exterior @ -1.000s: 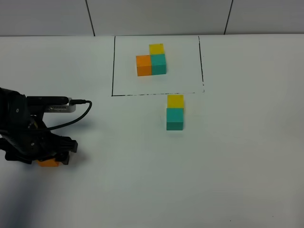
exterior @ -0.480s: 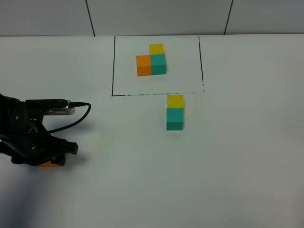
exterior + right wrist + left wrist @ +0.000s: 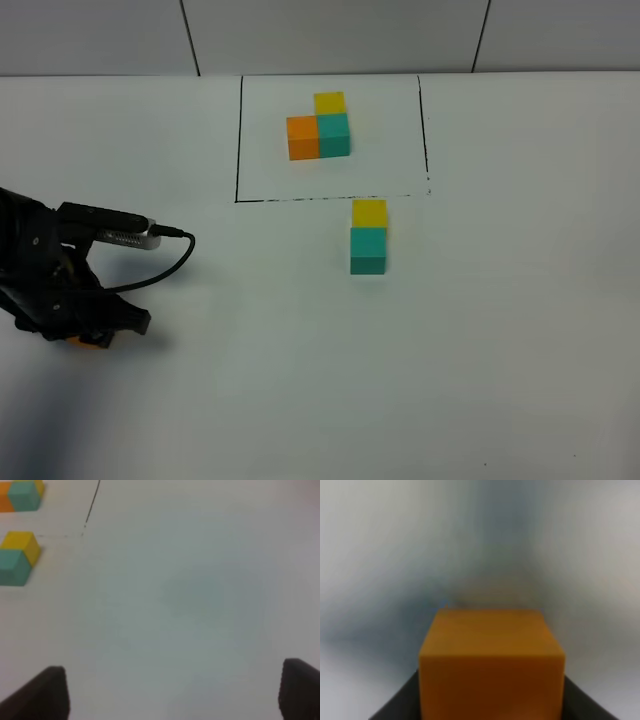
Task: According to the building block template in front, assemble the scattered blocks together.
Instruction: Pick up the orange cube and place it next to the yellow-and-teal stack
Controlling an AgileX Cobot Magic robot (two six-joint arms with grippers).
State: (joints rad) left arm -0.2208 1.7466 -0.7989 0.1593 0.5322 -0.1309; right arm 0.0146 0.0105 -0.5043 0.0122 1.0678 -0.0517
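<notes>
The template [image 3: 318, 125] is an orange, teal and yellow cube cluster inside a black-line rectangle at the back centre; its corner shows in the right wrist view [image 3: 22, 495]. Just in front of the frame, a loose yellow cube [image 3: 369, 212] touches a loose teal cube [image 3: 368, 250]; both show in the right wrist view, yellow [image 3: 20, 542] and teal [image 3: 14, 567]. My left gripper [image 3: 85, 335] is low on the table at the far left, shut on the loose orange cube [image 3: 491, 665], which peeks out under it [image 3: 82, 342]. My right gripper [image 3: 175, 695] is open and empty.
The white table [image 3: 480, 350] runs wide to the right and front. The left arm's black cable [image 3: 165, 262] loops over the table beside the arm. A grey tiled wall [image 3: 330, 35] stands behind the table's back edge.
My left arm has shifted a little left and turned with the orange cube, hiding more of it. The other cubes have not moved.
</notes>
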